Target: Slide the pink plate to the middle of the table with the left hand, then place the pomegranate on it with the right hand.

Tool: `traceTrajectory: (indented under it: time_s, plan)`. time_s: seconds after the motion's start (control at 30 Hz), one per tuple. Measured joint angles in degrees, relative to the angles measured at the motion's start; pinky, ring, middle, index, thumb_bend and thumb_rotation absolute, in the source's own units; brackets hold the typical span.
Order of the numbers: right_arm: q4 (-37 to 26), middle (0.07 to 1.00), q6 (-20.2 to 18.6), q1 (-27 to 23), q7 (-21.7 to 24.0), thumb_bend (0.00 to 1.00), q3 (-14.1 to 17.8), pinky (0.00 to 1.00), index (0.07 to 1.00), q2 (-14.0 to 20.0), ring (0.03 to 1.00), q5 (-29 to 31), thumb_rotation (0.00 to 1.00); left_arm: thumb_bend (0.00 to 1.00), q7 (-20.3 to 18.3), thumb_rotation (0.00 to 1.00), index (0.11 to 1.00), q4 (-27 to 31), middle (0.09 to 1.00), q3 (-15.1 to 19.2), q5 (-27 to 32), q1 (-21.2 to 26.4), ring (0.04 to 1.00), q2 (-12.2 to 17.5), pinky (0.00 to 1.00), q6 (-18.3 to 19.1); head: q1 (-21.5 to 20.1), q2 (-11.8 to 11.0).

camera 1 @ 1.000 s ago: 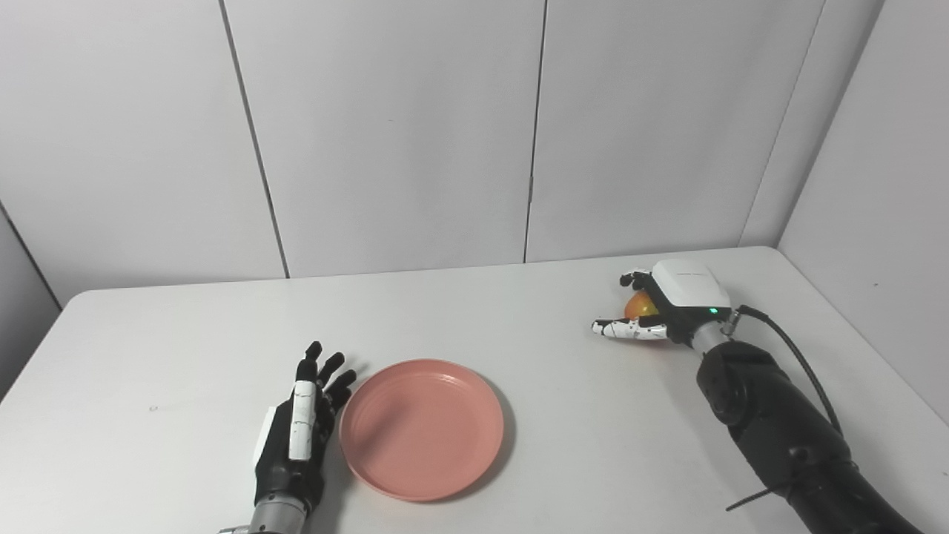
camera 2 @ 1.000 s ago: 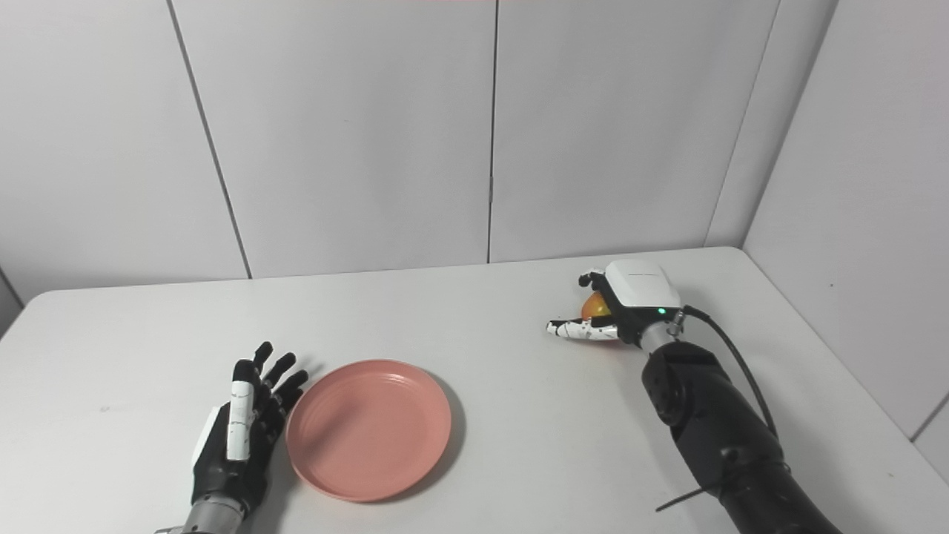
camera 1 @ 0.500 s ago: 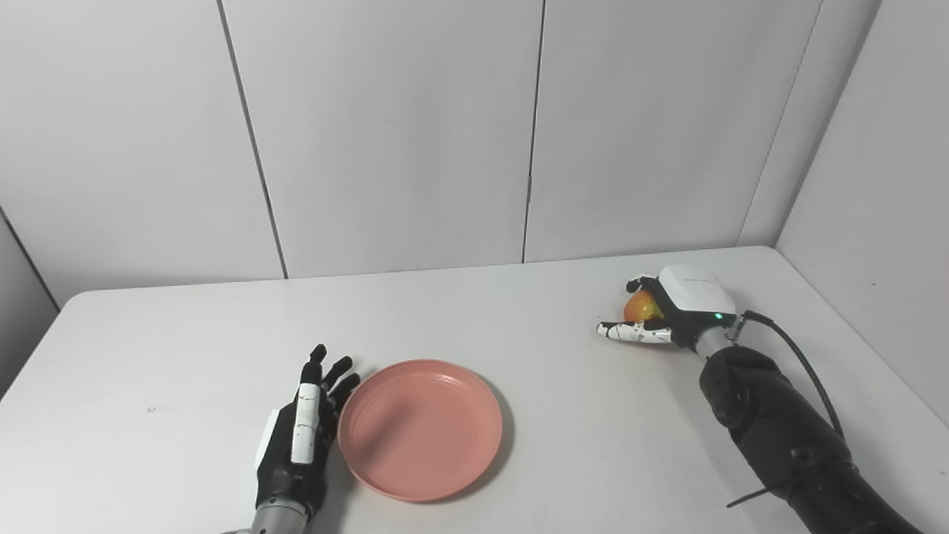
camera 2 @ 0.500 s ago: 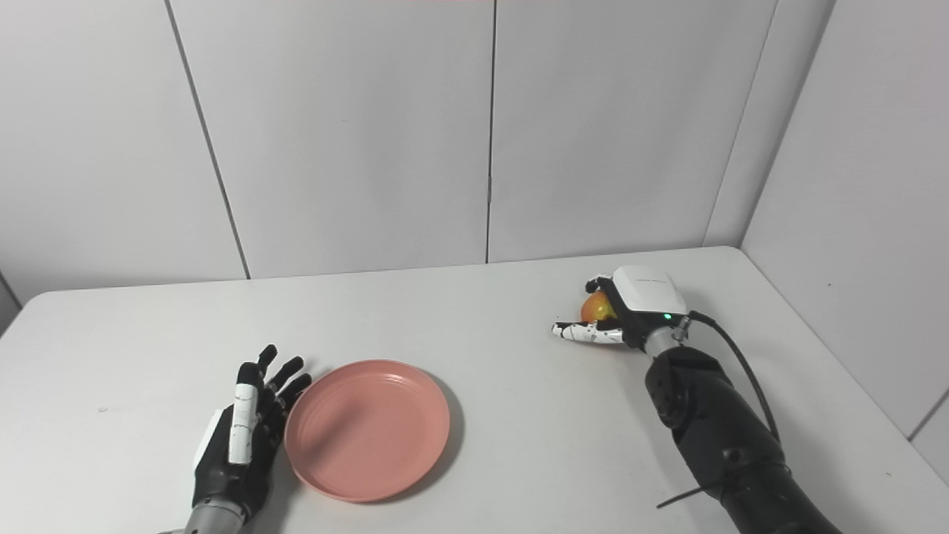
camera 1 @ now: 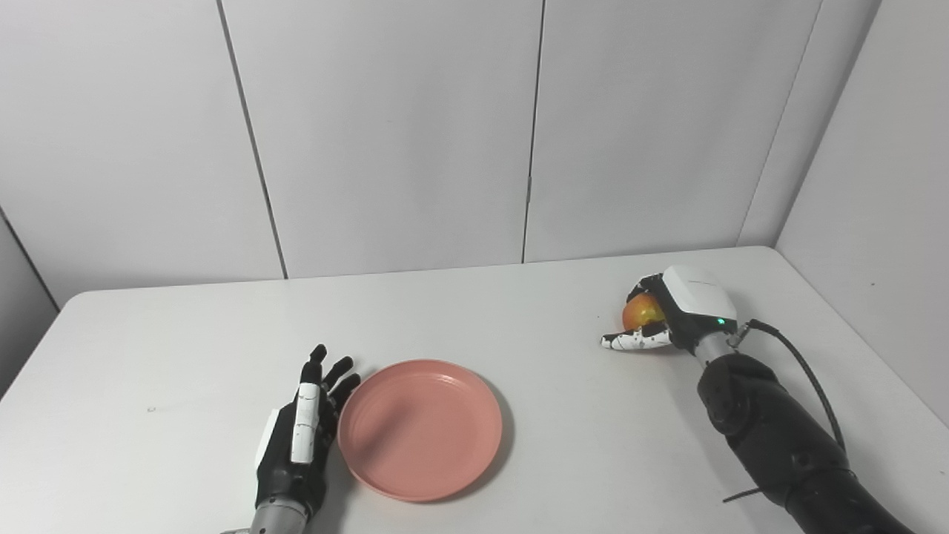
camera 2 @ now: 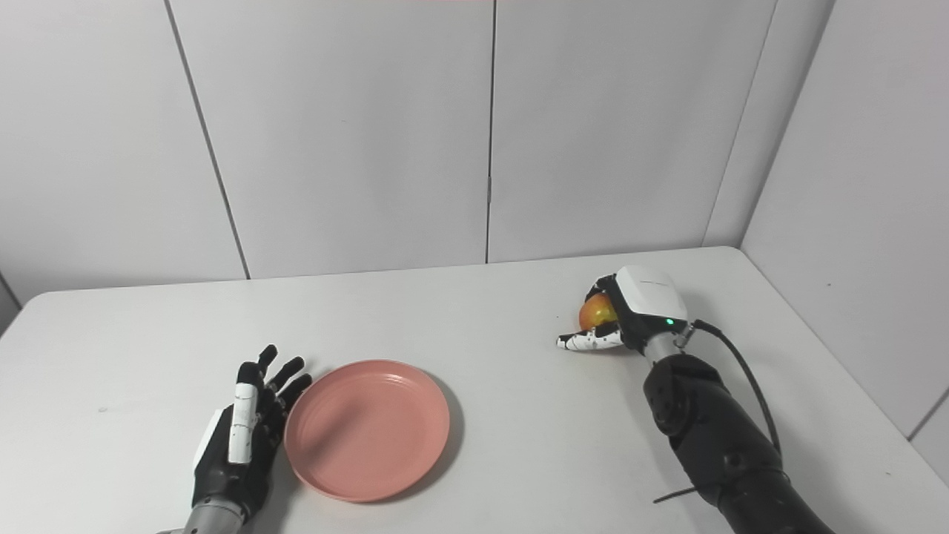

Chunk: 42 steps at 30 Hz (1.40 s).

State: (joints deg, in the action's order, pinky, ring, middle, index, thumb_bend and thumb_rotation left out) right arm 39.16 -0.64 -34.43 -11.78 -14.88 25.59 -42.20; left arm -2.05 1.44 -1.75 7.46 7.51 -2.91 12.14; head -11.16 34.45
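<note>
Spanning the lower frame, the white table (camera 1: pixel 185 348) carries the pink plate (camera 1: pixel 420 429) at lower centre, so the slide looks done; the left hand (camera 1: pixel 296 441) rests just beside its left rim, fingers spread and holding nothing; at right of centre the right hand (camera 1: pixel 678 315) curls over the pomegranate (camera 1: pixel 640 313), thumb out, lift and placing remaining; whether the grip is firm stays hidden.
</note>
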Motion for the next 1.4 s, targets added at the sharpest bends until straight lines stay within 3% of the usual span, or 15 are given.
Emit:
traceTrajectory:
  time_s: [0.33, 0.5, 0.67, 0.8, 1.03, 1.33, 1.4]
  plan:
    - [-0.9, 0.244, 0.6, 0.4, -0.3, 0.53, -0.5, 0.14, 0.300, 0.0, 0.182, 0.6, 0.27, 0.93, 0.0, 0.94, 1.000, 0.0, 0.911, 0.0, 0.0, 0.0, 0.881, 0.0, 0.92, 0.0, -0.1, 0.1]
    - [-5.6, 0.246, 0.5, 0.9, 0.8, 0.53, -0.7, 0.14, 0.300, 0.2, 0.184, 0.6, 0.27, 0.92, 0.0, 0.93, 1.000, -0.1, 0.914, -0.1, 0.0, 0.0, 0.878, 0.0, 0.92, 0.0, 0.0, 0.1]
    - [-12.5, 0.288, 0.3, 0.8, 4.1, 0.53, -0.6, 0.16, 0.365, 0.4, 0.215, 0.6, 0.23, 0.92, 0.0, 0.93, 1.000, -0.1, 0.911, -0.1, 0.0, 0.1, 0.876, -0.1, 0.92, 0.0, 0.4, 0.0]
    - [-17.4, 0.295, 0.2, 0.6, 6.9, 0.53, -0.5, 0.17, 0.353, 0.4, 0.224, 0.6, 0.24, 0.92, 0.0, 0.93, 1.000, -0.2, 0.910, -0.2, -0.1, 0.1, 0.870, -0.2, 0.92, 0.0, 1.1, 0.1]
    - [-25.0, 0.338, 0.3, -0.1, 10.5, 0.50, -0.3, 0.20, 0.411, 0.1, 0.262, 0.7, 0.23, 0.94, 1.2, 0.93, 1.000, -0.3, 0.910, -0.6, -0.6, 0.1, 0.869, -1.4, 0.90, 0.0, 4.6, 0.4]
    - [-31.3, 0.326, 0.7, -0.3, 13.2, 0.51, -0.7, 0.20, 0.395, -1.5, 0.260, 1.2, 0.38, 0.92, 1.5, 0.95, 1.000, -1.1, 0.908, -1.1, -2.4, 0.6, 0.867, -2.3, 0.87, -0.1, 8.6, 0.1]
    - [-32.4, 0.315, 0.7, -0.3, 13.8, 0.51, -0.8, 0.19, 0.378, -2.1, 0.247, 1.3, 0.37, 0.92, 1.9, 0.95, 1.000, -1.1, 0.903, -1.3, -2.8, 0.7, 0.864, -2.5, 0.85, -0.1, 9.7, 0.1]
